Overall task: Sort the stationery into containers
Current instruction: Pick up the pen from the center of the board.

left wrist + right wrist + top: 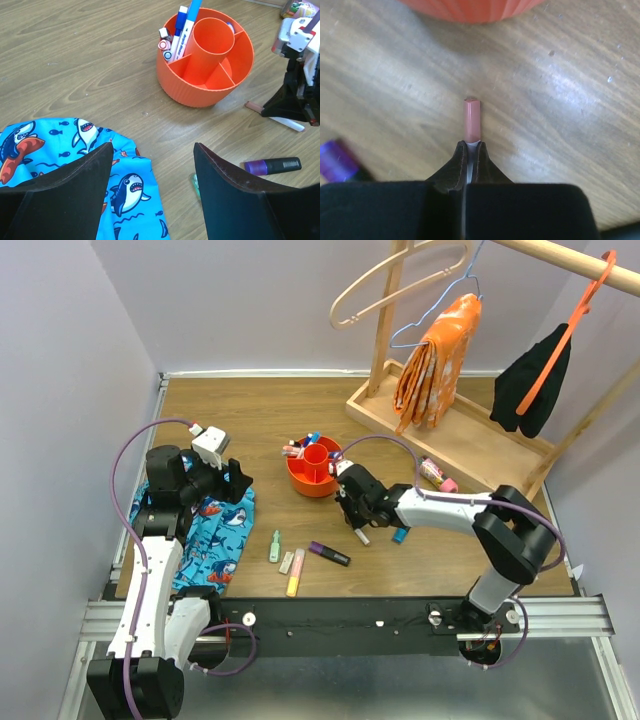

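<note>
Stationery [287, 561] is maybe half sorted, I'd say. A few pens [176, 35] stand in one outer compartment of the orange bowl [200, 92], on the side away from my right gripper [471, 150]. That gripper is clamped shut across the white barrel of a pink-capped marker [472, 117], just on the near side of the bowl, with the cap pointing at the bowl's wall. Can't tell if it's off the table [75, 50] or only pinched. I'm gripping right behind the cap, probably so it won't swing when I tip it upright over a compartment. A purple marker [330, 554], a yellow highlighter [296, 575] and a pale green marker [274, 546] lie loose further to the near side of the bowl. My left gripper [152, 150] has its fingers spread wide with nothing between them. It hangs over the edge of the shark cloth [75, 140], left of the bowl, parked there so it stays clear of the right arm, I reckon.
</note>
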Controlling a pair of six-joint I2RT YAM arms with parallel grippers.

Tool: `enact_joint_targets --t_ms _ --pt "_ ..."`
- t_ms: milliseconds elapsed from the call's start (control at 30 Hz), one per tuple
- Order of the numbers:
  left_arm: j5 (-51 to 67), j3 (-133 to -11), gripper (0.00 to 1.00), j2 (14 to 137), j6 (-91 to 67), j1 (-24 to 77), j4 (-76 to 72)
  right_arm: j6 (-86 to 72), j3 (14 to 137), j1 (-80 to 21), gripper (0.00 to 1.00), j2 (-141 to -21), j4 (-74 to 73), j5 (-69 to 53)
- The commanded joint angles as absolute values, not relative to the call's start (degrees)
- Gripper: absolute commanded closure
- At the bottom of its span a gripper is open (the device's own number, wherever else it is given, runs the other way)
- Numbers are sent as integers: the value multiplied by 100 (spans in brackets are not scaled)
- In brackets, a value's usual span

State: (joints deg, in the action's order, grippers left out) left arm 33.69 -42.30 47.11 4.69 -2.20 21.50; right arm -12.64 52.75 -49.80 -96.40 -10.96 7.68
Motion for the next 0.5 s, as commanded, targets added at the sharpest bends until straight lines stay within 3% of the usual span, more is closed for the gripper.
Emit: enact_joint_targets --t_ms 0,267,467 --pt "3551 -4245 26 4685 527 -255 2145 -933 5465 -4975 99 -8764 -1660 203" --pt "3928 -4122 26 4843 308 -246 1908 -106 6469 -4983 99 -7770 -161 -1159" --pt "4341 -4096 26 5124 246 -255 1556 281 6390 -4975 99 -8234 2528 -713"
